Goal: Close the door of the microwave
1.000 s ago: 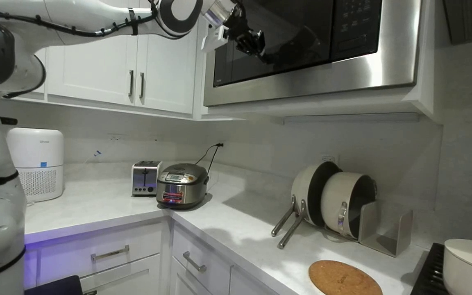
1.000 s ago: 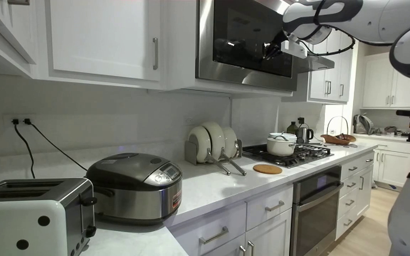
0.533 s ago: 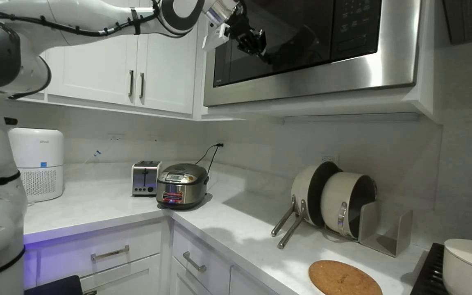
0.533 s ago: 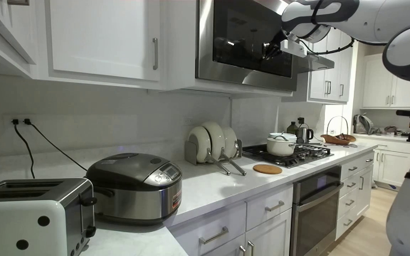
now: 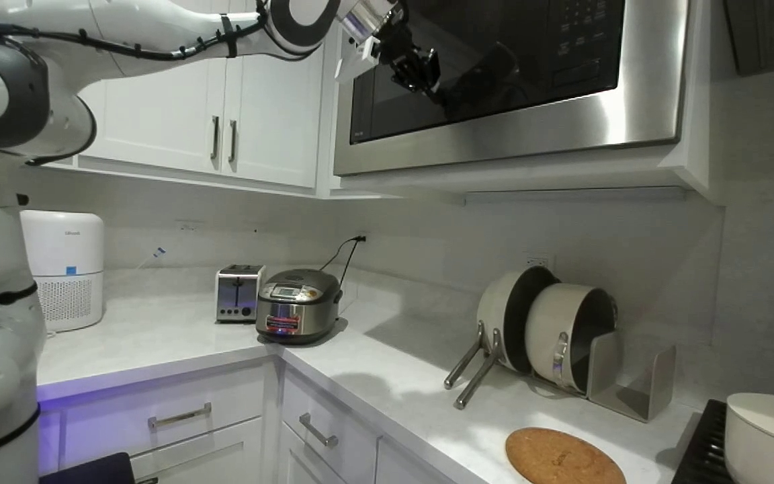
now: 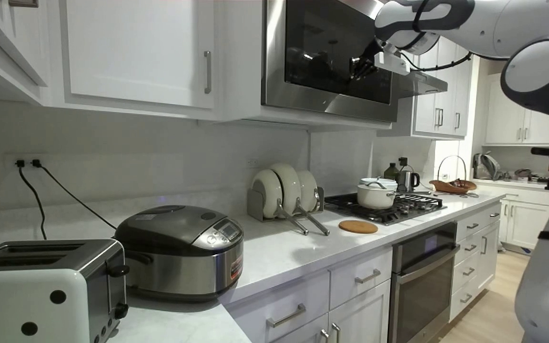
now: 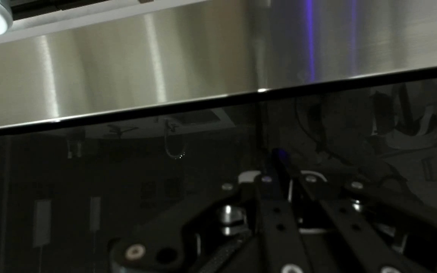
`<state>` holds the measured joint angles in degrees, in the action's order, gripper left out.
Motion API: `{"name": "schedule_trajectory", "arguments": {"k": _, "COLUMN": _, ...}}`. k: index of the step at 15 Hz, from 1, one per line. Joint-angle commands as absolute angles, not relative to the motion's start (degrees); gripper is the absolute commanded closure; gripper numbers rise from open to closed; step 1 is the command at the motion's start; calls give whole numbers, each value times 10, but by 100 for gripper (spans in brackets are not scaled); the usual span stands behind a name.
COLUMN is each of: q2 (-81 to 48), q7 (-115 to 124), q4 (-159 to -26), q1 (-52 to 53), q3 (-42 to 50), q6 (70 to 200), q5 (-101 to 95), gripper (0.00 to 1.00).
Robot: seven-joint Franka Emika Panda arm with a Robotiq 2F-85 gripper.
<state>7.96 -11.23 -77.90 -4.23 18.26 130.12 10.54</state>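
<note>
My black metal tool (image 7: 281, 162), pinched together, has just nudged the glossy rectangular black-glass door (image 5: 481, 40) seemingly flush, likely closed!

In an exterior view we log white upper cabinets (image 5: 158, 121) at 10 o'clock, a grey wall (image 5: 770, 235) at 3 o'clock, and violet light (image 5: 84, 390) along the edge of the white counter (image 5: 387, 359) at 8 o'clock. In an exterior view we also note white drawers (image 6: 274, 305) at 6 o'clock and pale floor (image 6: 503, 295) at 4 o'clock.
</note>
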Motion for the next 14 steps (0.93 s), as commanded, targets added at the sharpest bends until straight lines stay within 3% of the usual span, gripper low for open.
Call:
{"name": "schedule_trajectory", "arguments": {"k": 1, "q2": 37, "q7": -129, "q4": -730, "q1": -58, "q3": 174, "q6": 1261, "q5": 130, "gripper": 60}}
{"name": "schedule_trajectory", "arguments": {"k": 8, "q2": 116, "q7": -156, "q4": -754, "q1": -62, "q3": 204, "q6": 1131, "q5": 97, "gripper": 5}}
{"name": "schedule_trajectory", "arguments": {"k": 10, "q2": 143, "q7": -164, "q4": -748, "q1": -68, "q3": 215, "q6": 1071, "q5": 84, "gripper": 0}}
{"name": "schedule_trajectory", "arguments": {"k": 14, "q2": 203, "q7": -177, "q4": -739, "q1": -84, "q3": 224, "q6": 939, "q5": 38, "gripper": 0}}
